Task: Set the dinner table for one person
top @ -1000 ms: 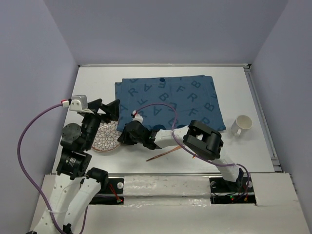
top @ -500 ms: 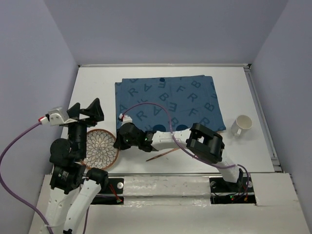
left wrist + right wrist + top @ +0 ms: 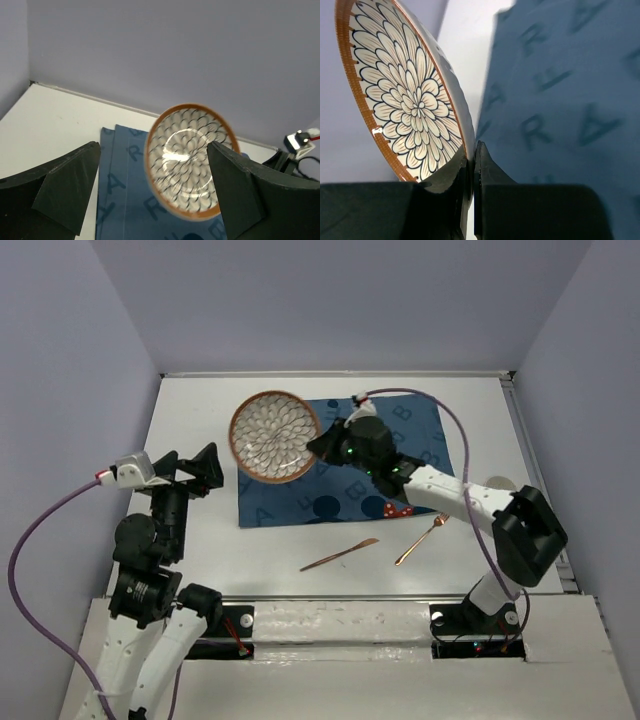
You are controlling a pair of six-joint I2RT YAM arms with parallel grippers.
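A round plate [image 3: 275, 436] with a brown rim and a petal pattern is held tilted in the air over the left end of the dark-blue letter-printed placemat [image 3: 400, 455]. My right gripper [image 3: 322, 445] is shut on the plate's rim; in the right wrist view the fingers [image 3: 470, 165] pinch the plate [image 3: 405, 95] edge. My left gripper [image 3: 195, 472] is open and empty above the white dinner table [image 3: 190, 420], left of the placemat. In the left wrist view the plate [image 3: 190, 157] shows between its open fingers, well ahead of them.
A copper knife [image 3: 338, 555] and a copper fork [image 3: 420, 540] lie on the table in front of the placemat. A white mug [image 3: 497, 483] is partly hidden behind my right arm at the right. A raised rail runs along the table's right edge [image 3: 538, 490].
My right gripper has lifted the plate from the table's front left and carried it up and back over the placemat's left end. My left arm has stayed at the left, shifting slightly.
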